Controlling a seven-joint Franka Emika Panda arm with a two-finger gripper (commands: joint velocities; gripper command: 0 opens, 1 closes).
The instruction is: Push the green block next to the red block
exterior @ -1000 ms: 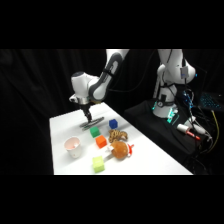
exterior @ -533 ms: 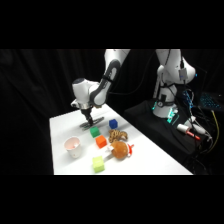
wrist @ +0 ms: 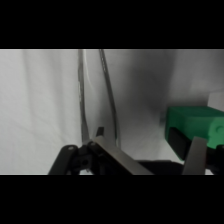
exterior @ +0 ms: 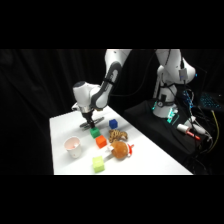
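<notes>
The gripper (exterior: 90, 123) hangs low over the white table (exterior: 60, 127), just behind the green block (exterior: 94, 133), its tips close to the surface. Its claw is spread, as the wrist view shows. From the wrist, the green block (wrist: 196, 129) sits at the right edge, close to the near fingertip (wrist: 196, 155), and a pair of thin metal tongs (wrist: 95, 95) runs up the middle of the picture.

Taking the green block as the landmark: it is a cube with no long axis, one corner turned roughly toward the camera. The red block (exterior: 102, 142) lies just in front of it with a narrow gap between them. A blue block (exterior: 113, 123) is behind and to its right. A striped toy (exterior: 117, 135) is to its right, and a round orange toy (exterior: 120, 149) is beyond the red block. A white cup (exterior: 73, 146) stands in front and to the left. A yellow-green block (exterior: 98, 163) lies farthest forward.
</notes>
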